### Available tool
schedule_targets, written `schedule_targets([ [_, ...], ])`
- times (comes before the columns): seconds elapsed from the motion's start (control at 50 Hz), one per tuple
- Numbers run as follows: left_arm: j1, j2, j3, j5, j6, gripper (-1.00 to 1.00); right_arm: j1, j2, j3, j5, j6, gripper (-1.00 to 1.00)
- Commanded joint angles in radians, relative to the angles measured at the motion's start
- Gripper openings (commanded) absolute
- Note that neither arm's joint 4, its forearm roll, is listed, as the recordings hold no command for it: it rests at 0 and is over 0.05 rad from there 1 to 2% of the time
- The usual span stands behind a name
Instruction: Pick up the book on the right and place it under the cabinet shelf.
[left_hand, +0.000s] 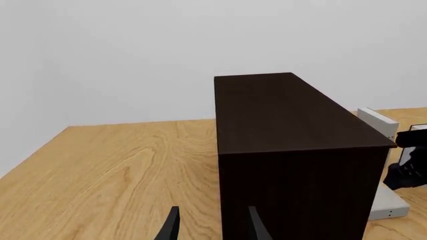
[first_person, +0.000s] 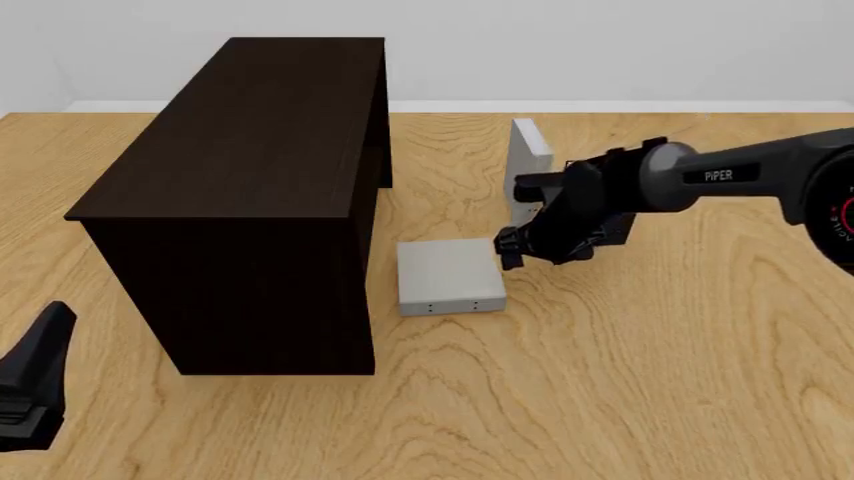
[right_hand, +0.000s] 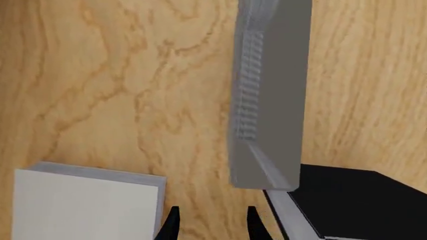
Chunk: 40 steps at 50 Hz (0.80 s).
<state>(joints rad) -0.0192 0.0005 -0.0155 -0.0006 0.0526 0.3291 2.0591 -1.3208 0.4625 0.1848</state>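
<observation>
The right gripper hangs over the table, its fingers parted with bare wood between them and nothing held. The upright light grey book stands on edge just beyond this gripper, a little further from the arms, well clear of the fingertips. The flat grey book, with tiny dark dots along its near edge, lies just to the gripper's left and slightly nearer the arms, its corner close beside the left finger but apparently not touching. A black-covered book with white pages sits just to the gripper's other side, mostly hidden behind the arm in the front view. The cabinet shelf stands left of the flat book, well apart from the right gripper. The left gripper hovers by the cabinet's near end, fingers spread and empty.
</observation>
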Motion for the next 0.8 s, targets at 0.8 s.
schedule_targets([
  [0.8, -0.006, 0.000, 0.000, -0.003, 0.000, 1.00, 0.141, -0.026, 0.003, -0.006, 0.035, 1.00],
])
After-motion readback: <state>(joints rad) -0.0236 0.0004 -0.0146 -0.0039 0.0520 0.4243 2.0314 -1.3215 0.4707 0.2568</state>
